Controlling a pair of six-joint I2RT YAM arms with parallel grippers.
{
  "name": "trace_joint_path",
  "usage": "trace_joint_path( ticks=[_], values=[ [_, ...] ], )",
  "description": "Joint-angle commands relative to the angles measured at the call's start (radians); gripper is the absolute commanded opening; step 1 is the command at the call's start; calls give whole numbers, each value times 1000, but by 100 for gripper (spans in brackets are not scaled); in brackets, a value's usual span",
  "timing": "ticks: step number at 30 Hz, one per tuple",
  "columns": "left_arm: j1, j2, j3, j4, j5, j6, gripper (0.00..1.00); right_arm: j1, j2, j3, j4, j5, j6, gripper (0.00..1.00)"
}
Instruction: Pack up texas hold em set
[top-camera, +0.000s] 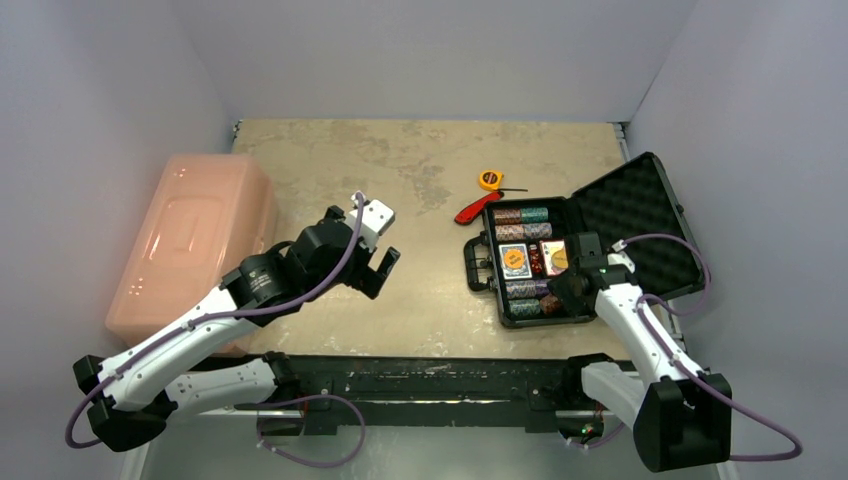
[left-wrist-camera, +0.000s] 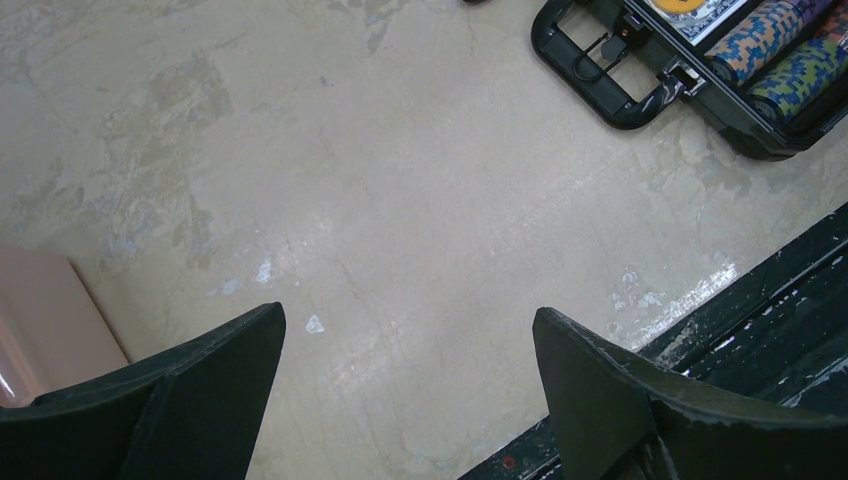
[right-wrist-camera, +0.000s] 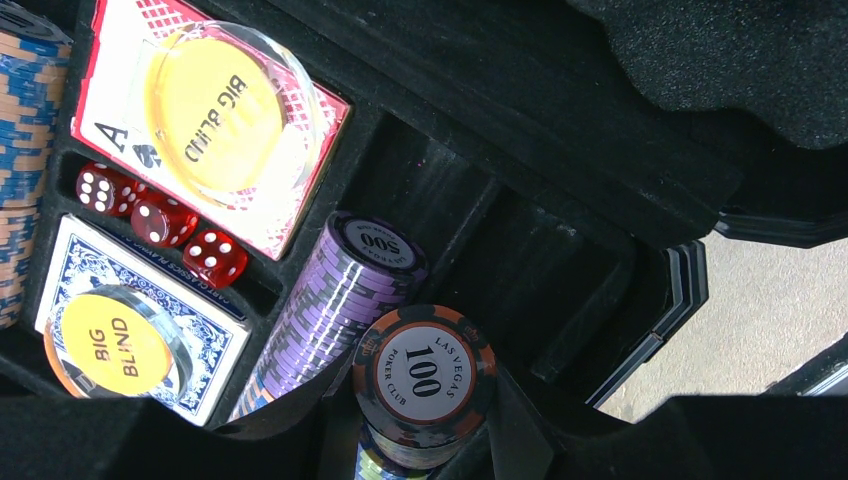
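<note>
Top external, case: the black case (top-camera: 497, 300) lies open on the right of the table (top-camera: 420, 300). Its egg-crate foam lid (top-camera: 640, 225) is laid back to the right and its handle (top-camera: 477, 262) points toward the middle.
Top external, right gripper: the right gripper (top-camera: 558, 288) is down over the near half of the tray, beside the decks.
Top external, left gripper: the left gripper (top-camera: 372, 275) hangs over bare table, well apart from the case and near the pink bin (top-camera: 195, 230).
Top external, strays: a tape measure (top-camera: 490, 180) and a red-handled tool (top-camera: 470, 212) lie just behind the case; neither belongs in it.
Left wrist, jaws: spread wide with nothing between them. The handle and some chip rolls (left-wrist-camera: 790, 50) show in the upper right corner.
Right wrist, grip: the jaws are half closed around the 100 chip roll (right-wrist-camera: 425, 375) and appear to press it on both sides.
Right wrist, neighbours: the purple 500 roll (right-wrist-camera: 340, 300) lies just beside it. 3 red dice (right-wrist-camera: 160, 215) sit between the blue deck (right-wrist-camera: 95, 262) and the red deck (right-wrist-camera: 108, 90), each deck under a clear Big Blind disc (right-wrist-camera: 215, 110).
Right wrist, slots: bare foam troughs (right-wrist-camera: 440, 190) lie beyond the 500 roll.
Step in hand: likely seating the 100 roll in its trough.
How to do it well: keep the roll's axis in line with the trough and lower it until it beds along its whole length. Then open slowly so no chip fans out, keeping clear of the dice and discs.
Risk: a tilted roll may spill chips or stop the lid from shutting.
</note>
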Motion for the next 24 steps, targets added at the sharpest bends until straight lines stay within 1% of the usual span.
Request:
trace_joint_path(
  ticks=[1,8,17,24],
  values=[
    [-1,1,14,11,-12,13,94,10,7,-30,20,-81,14,44],
    [-1,5,16,8,-13,13,94,10,4,-20,13,-72,14,50],
    [-1,5,18,5,-18,13,93,9,-15,-5,-23,-47,9,69],
    [-1,7,19,2,-16,12,93,9,-42,10,-37,-37,-12,76]
  ],
)
